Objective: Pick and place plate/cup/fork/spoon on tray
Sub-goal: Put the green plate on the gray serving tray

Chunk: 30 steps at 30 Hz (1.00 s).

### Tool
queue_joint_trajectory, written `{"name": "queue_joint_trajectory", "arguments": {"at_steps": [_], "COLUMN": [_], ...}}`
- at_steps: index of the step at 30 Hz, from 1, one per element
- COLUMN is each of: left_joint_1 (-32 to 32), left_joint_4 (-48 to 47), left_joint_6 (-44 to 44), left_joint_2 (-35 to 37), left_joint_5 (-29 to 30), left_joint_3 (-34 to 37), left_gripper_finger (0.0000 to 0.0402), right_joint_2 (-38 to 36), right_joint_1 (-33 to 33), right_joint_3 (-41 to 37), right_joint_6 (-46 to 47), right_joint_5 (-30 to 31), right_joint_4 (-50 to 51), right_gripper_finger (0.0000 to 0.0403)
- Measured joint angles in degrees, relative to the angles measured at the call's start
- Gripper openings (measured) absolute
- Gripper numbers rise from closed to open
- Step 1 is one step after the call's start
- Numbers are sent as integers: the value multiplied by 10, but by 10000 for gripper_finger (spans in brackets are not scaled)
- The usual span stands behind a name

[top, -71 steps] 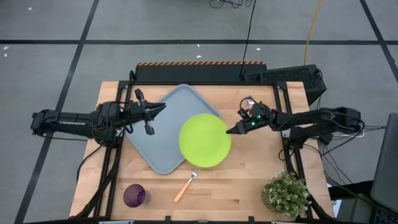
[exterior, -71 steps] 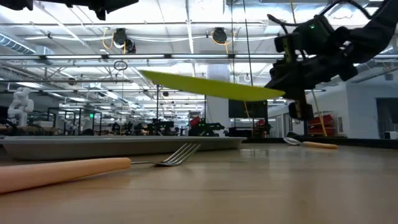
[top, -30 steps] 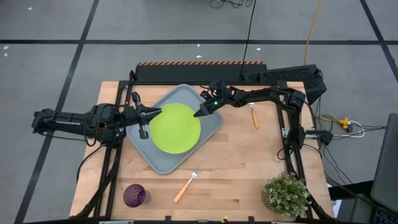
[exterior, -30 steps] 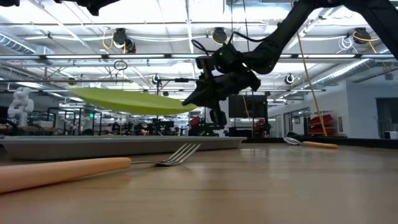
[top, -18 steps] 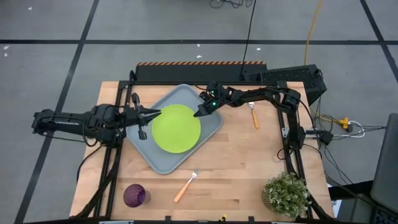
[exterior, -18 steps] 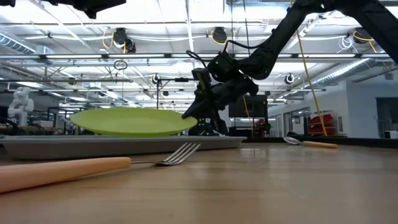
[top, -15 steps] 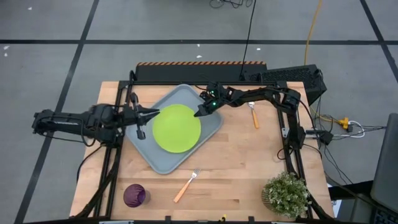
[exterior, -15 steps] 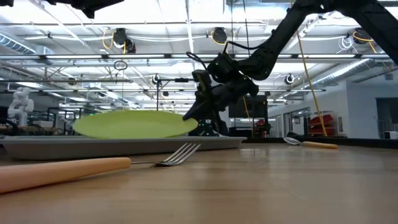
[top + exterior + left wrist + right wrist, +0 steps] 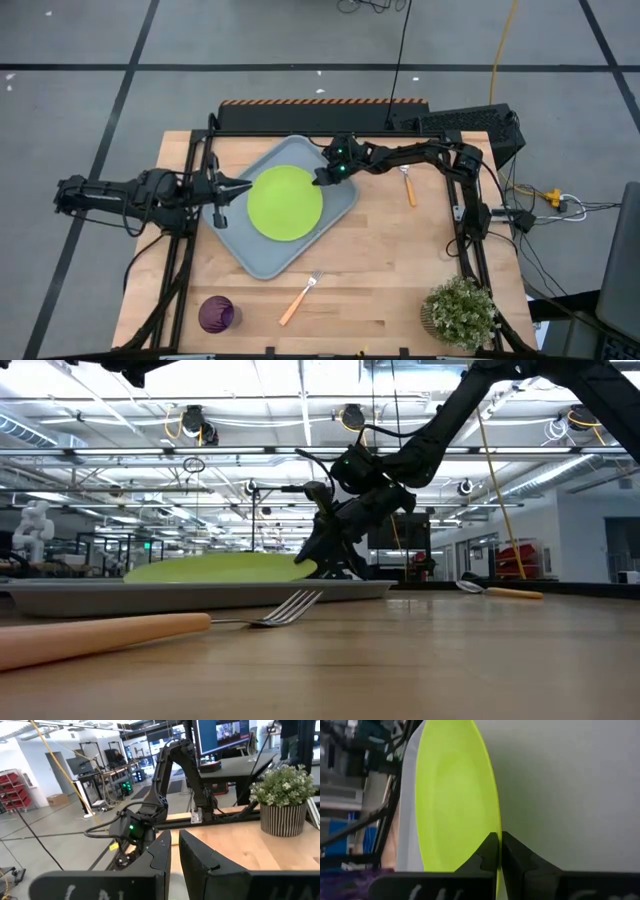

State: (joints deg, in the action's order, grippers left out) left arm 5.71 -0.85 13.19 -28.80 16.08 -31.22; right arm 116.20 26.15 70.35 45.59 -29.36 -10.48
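Two views differ: from above I see the plate (image 9: 285, 203) on the tray (image 9: 237, 243); right wrist view shows right fingers (image 9: 496, 851) clamped on its rim. Left fingers (image 9: 172, 851) nearly together, empty.

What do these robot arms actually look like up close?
Both are slim black jointed arms with loose black cables along them. The right gripper ends in two narrow, pointed black fingers, and a small green light glows at its wrist. The left gripper has the same dark tapered fingers.
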Motion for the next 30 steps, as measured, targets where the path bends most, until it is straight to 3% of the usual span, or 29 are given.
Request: {"name": "queue_joint_trajectory", "arguments": {"at_steps": [14, 25, 30], "left_joint_1": [3, 4, 4], "left_joint_4": [-90, -101, -101], "left_joint_6": [-11, -19, -27], "left_joint_2": [39, 46, 46], "left_joint_5": [0, 0, 0], "left_joint_3": [0, 0, 0], "left_gripper_finger": [42, 42, 42], "right_joint_2": [0, 0, 0], "right_joint_1": [4, -3, -5], "right_joint_3": [0, 0, 0], "right_joint_6": [41, 47, 41], "right_joint_5": [28, 57, 55], "right_joint_4": [18, 21, 20], "right_gripper_finger": [8, 126, 154]}}
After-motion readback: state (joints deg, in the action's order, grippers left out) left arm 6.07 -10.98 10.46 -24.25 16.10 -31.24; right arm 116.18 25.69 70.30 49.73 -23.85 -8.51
